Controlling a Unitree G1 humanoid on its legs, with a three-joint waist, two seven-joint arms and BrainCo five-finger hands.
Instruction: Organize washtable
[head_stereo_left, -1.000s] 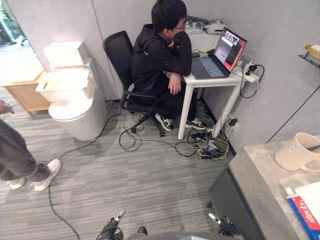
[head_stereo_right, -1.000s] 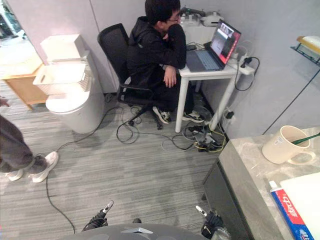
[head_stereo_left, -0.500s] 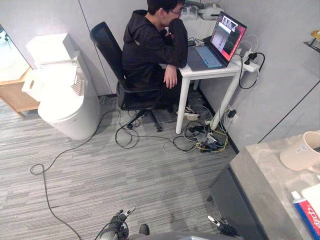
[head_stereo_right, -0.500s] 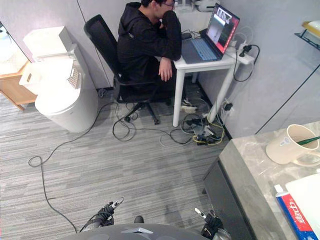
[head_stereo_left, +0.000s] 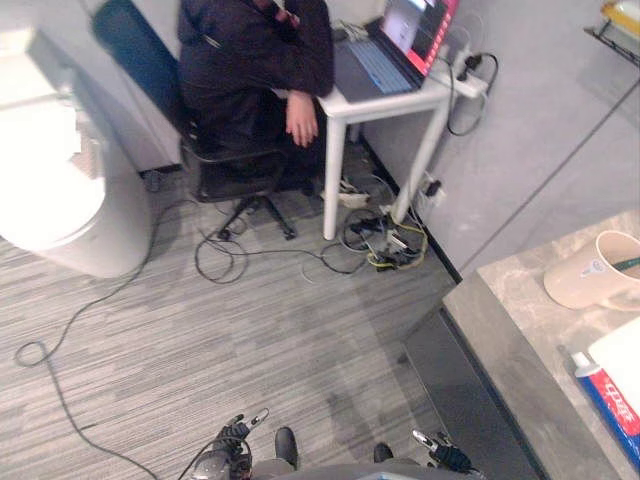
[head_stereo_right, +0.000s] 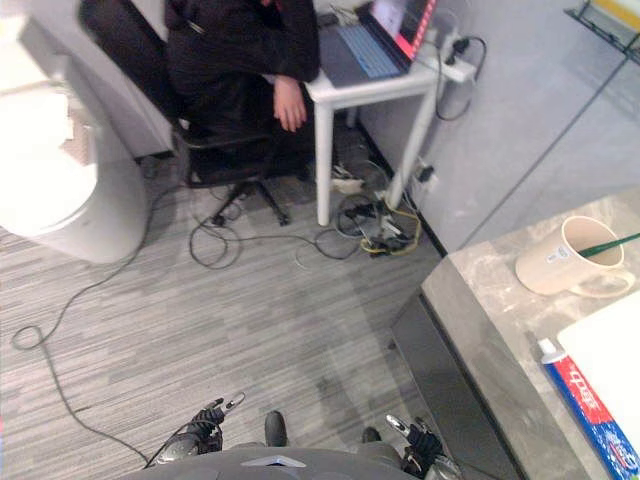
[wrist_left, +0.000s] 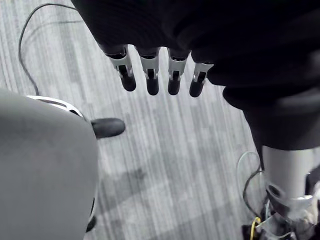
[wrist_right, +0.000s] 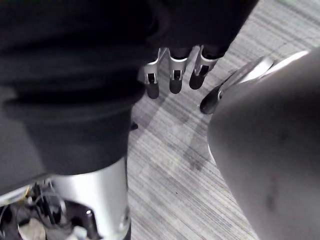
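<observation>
Grey striped carpet (head_stereo_left: 200, 330), grey walls (head_stereo_left: 540, 130), white desk (head_stereo_left: 385, 100), black office chair (head_stereo_left: 150, 80).

Countertop (head_stereo_right: 490, 320), right: grey marbled stone.
Mug (head_stereo_right: 550, 265), right: cream; green stem (head_stereo_right: 610, 245) inside.
Toothpaste tube (head_stereo_right: 585, 400), lower right: red and blue.
Carpet (head_stereo_right: 250, 320), centre: grey, finely striped.
Small table (head_stereo_right: 330, 85), top: white.
Chair (head_stereo_right: 120, 35), upper left: black.

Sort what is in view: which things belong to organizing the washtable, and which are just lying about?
Job: grey stone-look washtable top; cream ceramic mug holding a green stick; red-and-blue toothpaste tube; flat white item.
Lying about: seated person in black; open laptop on white desk; floor cables; white toilet.
</observation>
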